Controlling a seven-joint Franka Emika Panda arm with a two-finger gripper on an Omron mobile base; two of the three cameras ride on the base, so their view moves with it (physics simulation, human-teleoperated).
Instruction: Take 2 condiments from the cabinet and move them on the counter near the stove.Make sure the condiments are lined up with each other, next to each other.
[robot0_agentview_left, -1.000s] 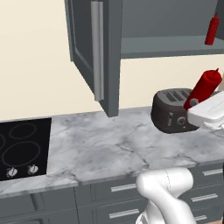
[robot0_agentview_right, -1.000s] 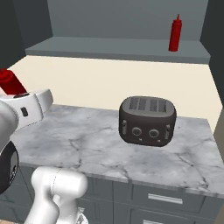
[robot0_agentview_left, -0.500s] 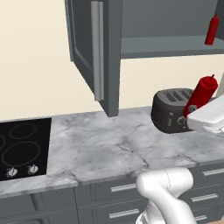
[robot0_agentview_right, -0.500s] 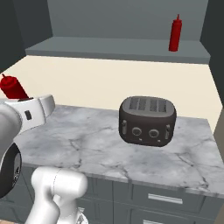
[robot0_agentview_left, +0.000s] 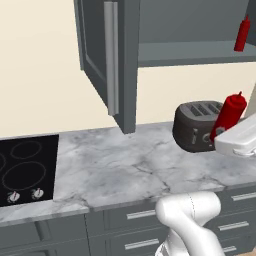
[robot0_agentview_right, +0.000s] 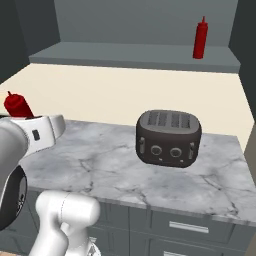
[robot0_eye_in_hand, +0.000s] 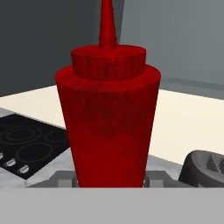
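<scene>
One red condiment bottle sits clamped in the end effector, raised above the worktop in front of the toaster and tilted in the left base view. The second bottle stands on the cabinet shelf. The left base view takes in the stove and the open cabinet door; the right base view shows the toaster's knobs.

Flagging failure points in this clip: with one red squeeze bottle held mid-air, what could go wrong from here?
The held red squeeze bottle leans close to the black toaster; it may clip it. The open dark grey cabinet door hangs over the route toward the black glass stove.
</scene>
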